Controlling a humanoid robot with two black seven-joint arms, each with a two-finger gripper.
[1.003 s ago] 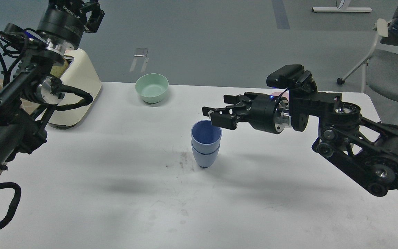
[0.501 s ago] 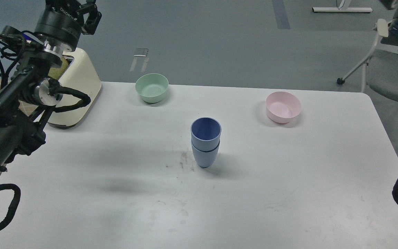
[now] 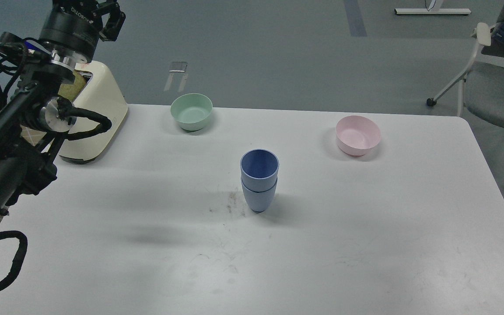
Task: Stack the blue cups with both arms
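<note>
The two blue cups (image 3: pixel 259 181) stand nested one inside the other, upright, in the middle of the white table (image 3: pixel 365 227). Nothing touches them. My left arm comes in from the left and is raised high above the table's far left corner. Its gripper (image 3: pixel 106 12) sits at the view's top edge, partly cut off, with its fingers spread and nothing between them, far from the cups. My right arm and gripper are out of view.
A mint-green bowl (image 3: pixel 191 111) stands at the back, left of centre. A pink bowl (image 3: pixel 358 135) stands at the back right. A cream toaster-like appliance (image 3: pixel 96 113) sits at the far left under my left arm. A chair (image 3: pixel 492 83) stands beyond the table's right corner.
My right gripper, which was open beside the top cup's rim a second ago, has pulled back to the right and left the view. The stacked cups stay in place. The left arm barely moved.
</note>
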